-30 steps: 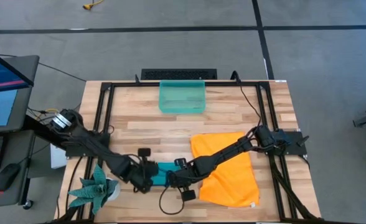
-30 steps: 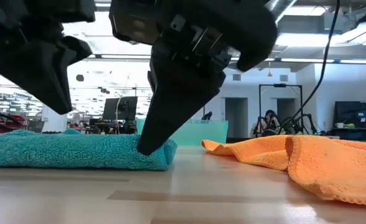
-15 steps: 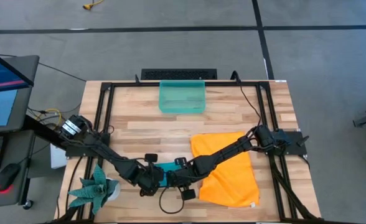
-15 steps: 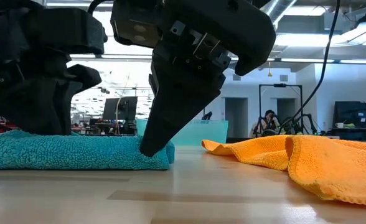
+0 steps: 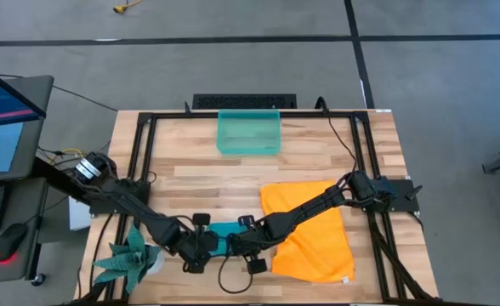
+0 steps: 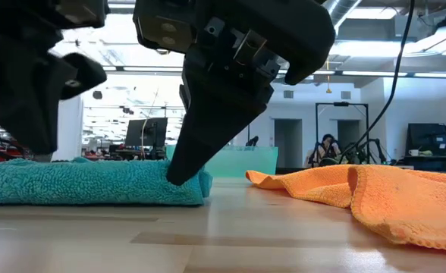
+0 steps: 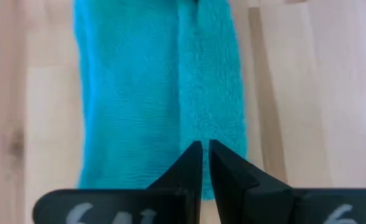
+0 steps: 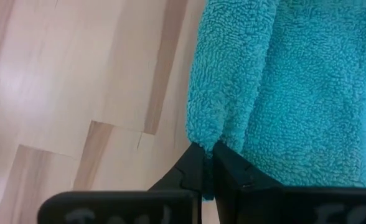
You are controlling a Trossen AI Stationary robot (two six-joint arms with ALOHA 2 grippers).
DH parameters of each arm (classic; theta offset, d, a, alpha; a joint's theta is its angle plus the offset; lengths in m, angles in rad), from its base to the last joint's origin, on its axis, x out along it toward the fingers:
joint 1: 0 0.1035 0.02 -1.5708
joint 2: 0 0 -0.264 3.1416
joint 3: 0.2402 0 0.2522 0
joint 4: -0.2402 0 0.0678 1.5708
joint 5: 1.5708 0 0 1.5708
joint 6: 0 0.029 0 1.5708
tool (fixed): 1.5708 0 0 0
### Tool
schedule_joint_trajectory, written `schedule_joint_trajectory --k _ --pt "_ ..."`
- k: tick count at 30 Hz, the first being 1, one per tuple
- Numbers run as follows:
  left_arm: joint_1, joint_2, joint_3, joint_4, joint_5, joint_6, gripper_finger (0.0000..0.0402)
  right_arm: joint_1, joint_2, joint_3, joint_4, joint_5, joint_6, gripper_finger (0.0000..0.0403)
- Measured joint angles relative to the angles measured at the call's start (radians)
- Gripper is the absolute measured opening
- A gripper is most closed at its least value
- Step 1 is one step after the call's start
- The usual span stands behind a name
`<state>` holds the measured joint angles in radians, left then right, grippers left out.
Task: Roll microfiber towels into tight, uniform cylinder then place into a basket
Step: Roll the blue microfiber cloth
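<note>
Right wrist view gives me the right gripper point(image 8: 208, 149) with its jaws nearly together, pinching the edge of the teal towel point(image 8: 295, 87). My left gripper point(image 7: 206, 149) has its jaws closed with only a sliver between them, tips over the other end of that towel point(image 7: 152, 93), holding nothing that I can see. From above, both grippers meet at the towel point(image 5: 223, 229) near the front edge of the wooden surface point(image 5: 190, 170). The orange towel point(image 5: 314, 234) lies flat just beside it, under my right arm. The basket point(image 5: 249, 133) sits at the far edge, well apart.
</note>
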<state>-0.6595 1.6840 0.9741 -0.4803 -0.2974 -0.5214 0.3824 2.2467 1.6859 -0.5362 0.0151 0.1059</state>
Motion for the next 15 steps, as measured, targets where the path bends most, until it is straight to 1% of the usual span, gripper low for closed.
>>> schedule_joint_trajectory --k 8,12,15 --pt "0.014 0.099 0.004 0.017 0.002 -0.014 0.0020 -0.001 0.000 -0.002 -0.009 0.000 0.002 0.0040" --pt "0.020 0.111 0.006 0.020 -0.002 -0.026 0.0020 -0.001 0.001 -0.002 -0.008 0.000 0.003 0.0041" --pt "0.020 0.110 0.005 0.019 -0.003 -0.026 0.0020 -0.001 0.001 -0.006 -0.003 0.000 0.018 0.0050"
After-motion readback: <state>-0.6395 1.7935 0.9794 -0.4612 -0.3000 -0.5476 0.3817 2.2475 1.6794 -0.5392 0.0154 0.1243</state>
